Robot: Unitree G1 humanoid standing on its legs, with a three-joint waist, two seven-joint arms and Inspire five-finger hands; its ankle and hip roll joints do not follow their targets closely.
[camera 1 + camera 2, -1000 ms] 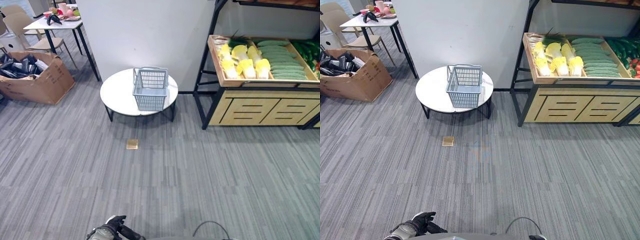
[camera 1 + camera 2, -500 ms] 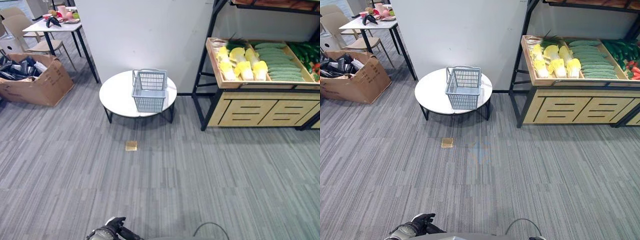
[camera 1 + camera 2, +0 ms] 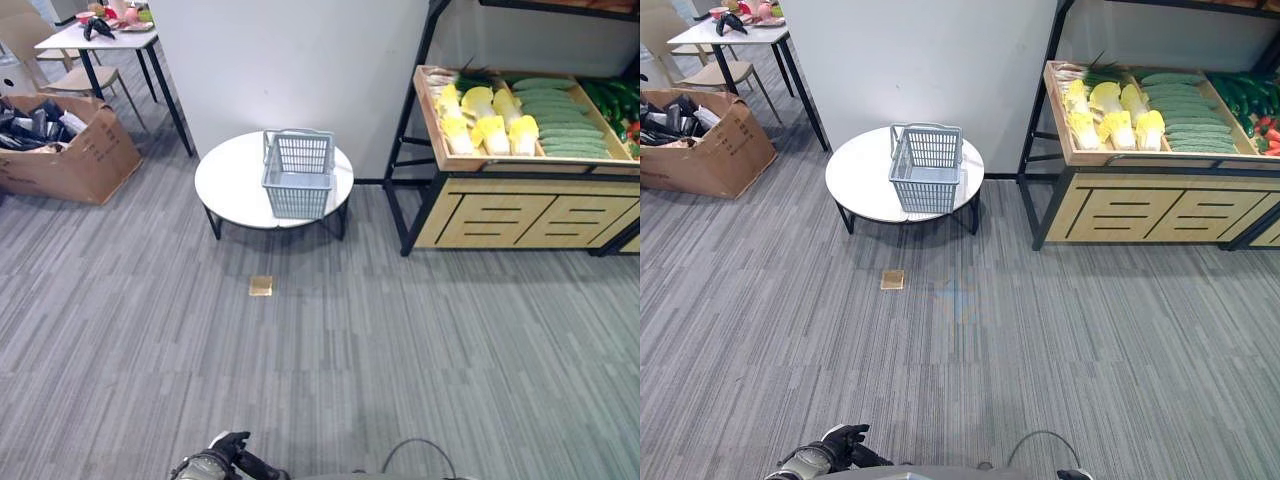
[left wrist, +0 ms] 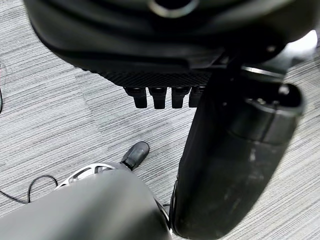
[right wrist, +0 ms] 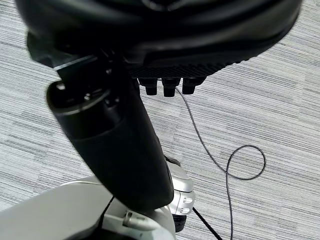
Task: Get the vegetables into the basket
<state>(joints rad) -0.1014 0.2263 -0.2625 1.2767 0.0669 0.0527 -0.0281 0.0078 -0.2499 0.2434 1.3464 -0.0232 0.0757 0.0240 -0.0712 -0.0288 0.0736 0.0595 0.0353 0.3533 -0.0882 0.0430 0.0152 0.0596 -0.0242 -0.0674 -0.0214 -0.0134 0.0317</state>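
Grey plastic basket (image 3: 298,174) standing upright on round white table (image 3: 232,180), toward the table's right half, handle lying back over the far rim. Nothing visible inside it. Table on grey striped carpet (image 3: 330,360), in front of white wall panel (image 3: 290,60).

Vegetables not yet in basket: all lying in the slanted wooden tray of the produce shelf (image 3: 520,205), right of the table and well apart from the basket. Yellow-white cabbages (image 3: 485,120) in the tray's left part, pale green cucumbers (image 3: 560,125) just beside them, darker green ones (image 3: 610,100) further right. Possibly red items at the far right edge, too small to tell.

Small tan square (image 3: 261,286) flat on carpet, in front of the table. Cardboard box (image 3: 65,150) with dark contents at far left; white-topped table (image 3: 95,35) with assorted objects and a beige chair (image 3: 40,70) behind it.

Left hand (image 3: 228,456) low at the bottom edge of the head view, over bare carpet, far from basket and shelf. Left wrist view: fingers (image 4: 157,96) in a short straight row, thumb (image 4: 235,150) extended, nothing grasped, released. Right hand (image 5: 120,145) likewise over carpet: fingertips (image 5: 170,89) in a row, thumb standing out, nothing held, relaxed.
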